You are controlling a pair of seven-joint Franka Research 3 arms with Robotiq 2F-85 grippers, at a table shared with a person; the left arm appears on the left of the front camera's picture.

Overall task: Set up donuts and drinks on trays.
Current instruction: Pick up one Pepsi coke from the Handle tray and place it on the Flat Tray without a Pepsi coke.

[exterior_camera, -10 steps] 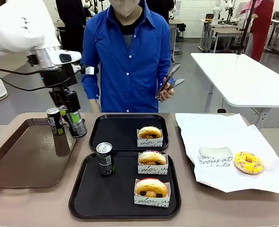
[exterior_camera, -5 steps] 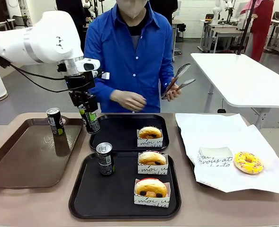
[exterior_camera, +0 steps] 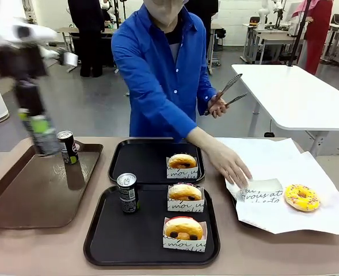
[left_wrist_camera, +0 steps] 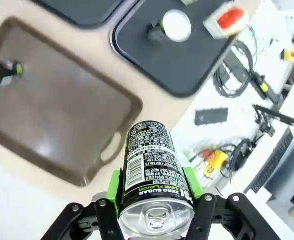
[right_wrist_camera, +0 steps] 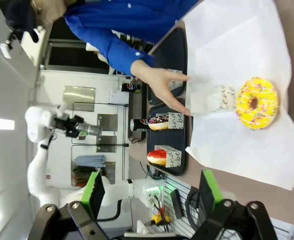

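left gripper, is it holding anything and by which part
A drink can, pinched by its sides near the silver top end, between the left gripper's green pads.

I'm working in a lab hall. I see a grey floor (exterior_camera: pixel 94 109), white work tables (exterior_camera: pixel 296 92), and loose cables (left_wrist_camera: pixel 235 59) and tools (left_wrist_camera: pixel 214 161) lying about.

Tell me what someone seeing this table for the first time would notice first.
The left gripper clamps a dark can in the air over the brown tray, where a second can stands. Across the table a person's hand reaches to an empty paper sleeve on the white sheet, beside a yellow sprinkled donut with no sleeve.
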